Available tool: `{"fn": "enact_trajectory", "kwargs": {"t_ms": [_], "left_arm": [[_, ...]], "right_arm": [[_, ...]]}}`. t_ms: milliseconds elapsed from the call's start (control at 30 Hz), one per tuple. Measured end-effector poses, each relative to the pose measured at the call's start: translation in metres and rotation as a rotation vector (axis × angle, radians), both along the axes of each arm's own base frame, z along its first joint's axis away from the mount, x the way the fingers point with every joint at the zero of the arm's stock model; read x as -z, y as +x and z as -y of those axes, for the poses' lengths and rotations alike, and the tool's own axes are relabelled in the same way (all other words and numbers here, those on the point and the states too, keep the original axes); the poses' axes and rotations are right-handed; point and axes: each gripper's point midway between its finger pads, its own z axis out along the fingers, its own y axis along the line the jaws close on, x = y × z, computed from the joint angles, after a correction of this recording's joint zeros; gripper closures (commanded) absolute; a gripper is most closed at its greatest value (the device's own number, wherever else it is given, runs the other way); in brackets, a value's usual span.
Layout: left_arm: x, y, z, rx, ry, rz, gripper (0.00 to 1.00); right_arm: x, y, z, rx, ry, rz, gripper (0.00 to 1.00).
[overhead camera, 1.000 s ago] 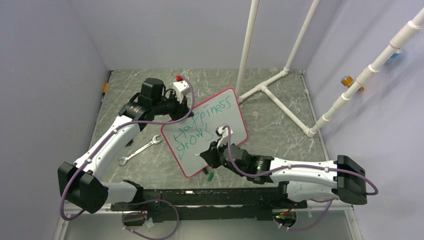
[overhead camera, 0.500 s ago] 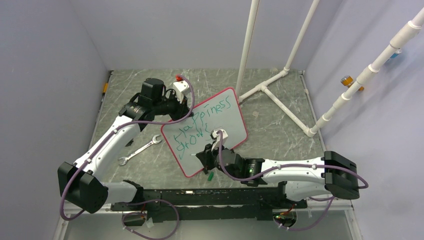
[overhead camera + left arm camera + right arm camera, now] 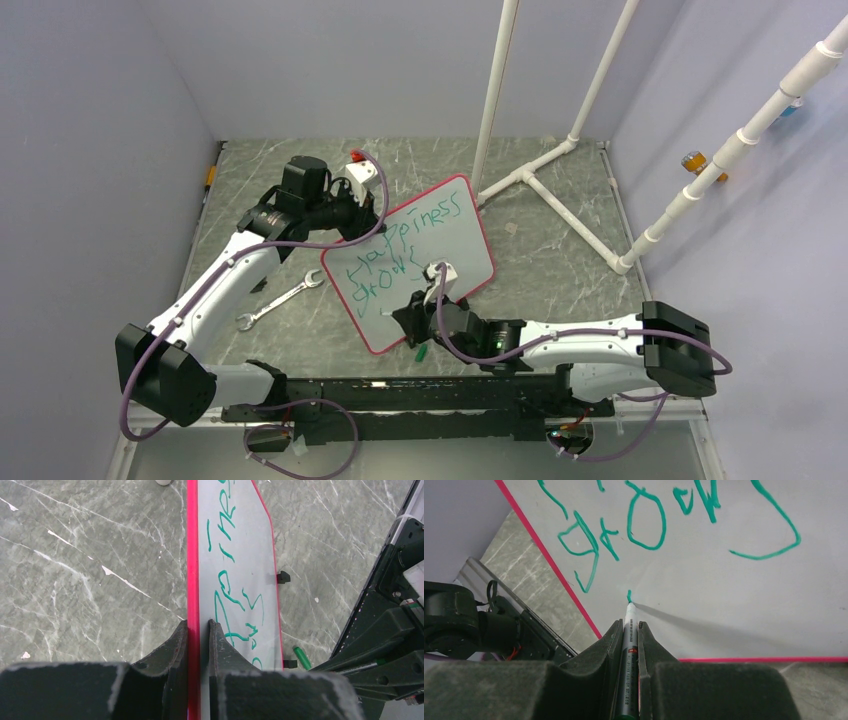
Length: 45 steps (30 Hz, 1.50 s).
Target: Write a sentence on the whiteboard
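- Low in the centre of the top view, the right tool (image 3: 628,625) is clamped on a slim white marker (image 3: 628,647), whose tip touches the white, red-framed rectangular whiteboard (image 3: 455,245) under the word "grows".
- At that board's upper-left edge, the left tool (image 3: 198,626) pinches the frame, steadying it on the grey marbled counter (image 3: 560,240).
- Of the green handwritten sentence (image 3: 425,222), two lines are done and a third is barely begun.
- Light, even tip pressure should give clean strokes; pushing hard could slide the board.
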Motion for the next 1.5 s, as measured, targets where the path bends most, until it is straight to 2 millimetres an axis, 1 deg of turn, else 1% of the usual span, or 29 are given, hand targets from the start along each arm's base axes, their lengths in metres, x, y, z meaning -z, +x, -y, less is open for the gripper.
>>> {"fn": "enact_trajectory", "kwargs": {"t_ms": [300, 600, 700, 933, 1367, 1500], "left_arm": [[0.0, 0.0, 0.0, 0.0, 0.0, 0.002, 1.0], [0.0, 0.0, 0.0, 0.0, -0.001, 0.003, 1.0], [-0.001, 0.0, 0.0, 0.0, -0.001, 0.003, 1.0], [-0.001, 0.001, 0.0, 0.0, -0.002, 0.004, 1.0], [-0.001, 0.001, 0.0, 0.0, -0.002, 0.005, 1.0], [-0.001, 0.001, 0.0, 0.0, -0.003, 0.005, 1.0]], "right_arm": [[0.025, -0.01, 0.009, 0.005, -0.015, -0.058, 1.0], [0.039, -0.016, 0.008, -0.003, -0.048, -0.08, 1.0], [0.041, -0.016, 0.009, 0.0, -0.059, -0.081, 1.0], [0.034, -0.012, 0.011, 0.014, -0.086, -0.062, 1.0], [-0.001, 0.002, -0.002, 0.035, -0.067, 0.009, 1.0], [-0.005, 0.006, -0.001, 0.051, -0.069, 0.018, 1.0]]}}
